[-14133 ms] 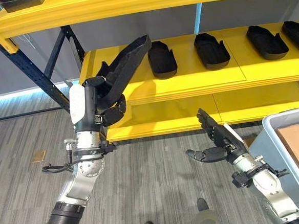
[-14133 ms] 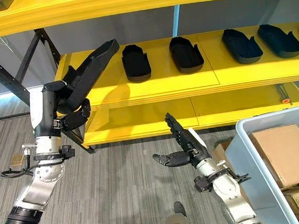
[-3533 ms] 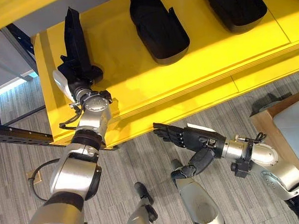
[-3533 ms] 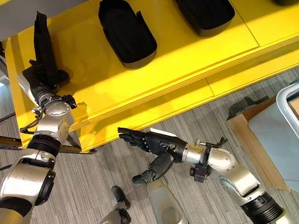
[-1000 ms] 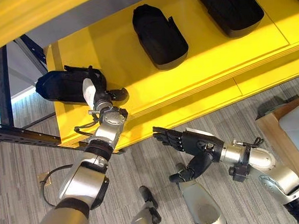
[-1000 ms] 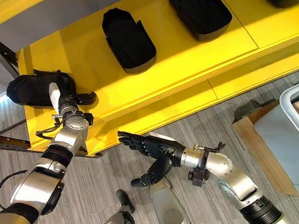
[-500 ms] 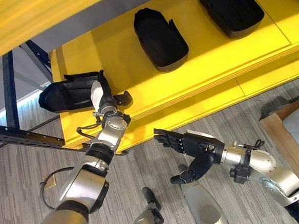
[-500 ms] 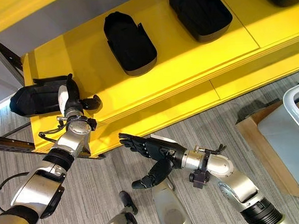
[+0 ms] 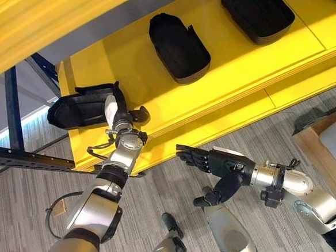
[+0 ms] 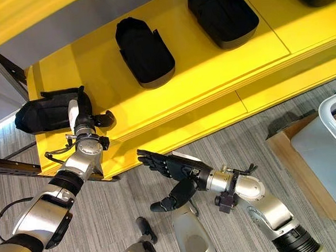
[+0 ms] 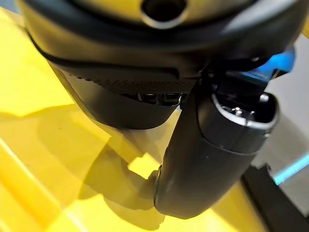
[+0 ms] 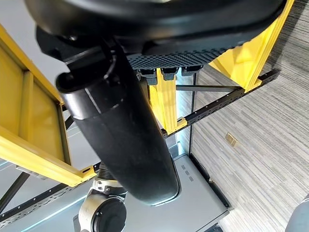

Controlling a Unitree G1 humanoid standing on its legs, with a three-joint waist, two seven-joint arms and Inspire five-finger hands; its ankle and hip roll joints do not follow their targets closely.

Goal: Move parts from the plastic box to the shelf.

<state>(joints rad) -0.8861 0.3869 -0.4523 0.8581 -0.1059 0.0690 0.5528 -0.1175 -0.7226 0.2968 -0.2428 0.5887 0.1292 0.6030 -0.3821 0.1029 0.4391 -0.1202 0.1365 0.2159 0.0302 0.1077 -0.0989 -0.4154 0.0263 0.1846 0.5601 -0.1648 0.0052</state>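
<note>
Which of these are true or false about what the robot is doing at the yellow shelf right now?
1. A black part lies at the left end of the yellow shelf. True.
2. The left hand is down by the floor. False: it is at the shelf, beside that part.
3. The right hand holds a part. False: it is open and holds nothing, over the grey floor.
4. Other black parts lie further along the shelf. True.

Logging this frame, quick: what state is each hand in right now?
Left hand: at the black part on the shelf; grip cannot be told.
Right hand: open, empty.
</note>
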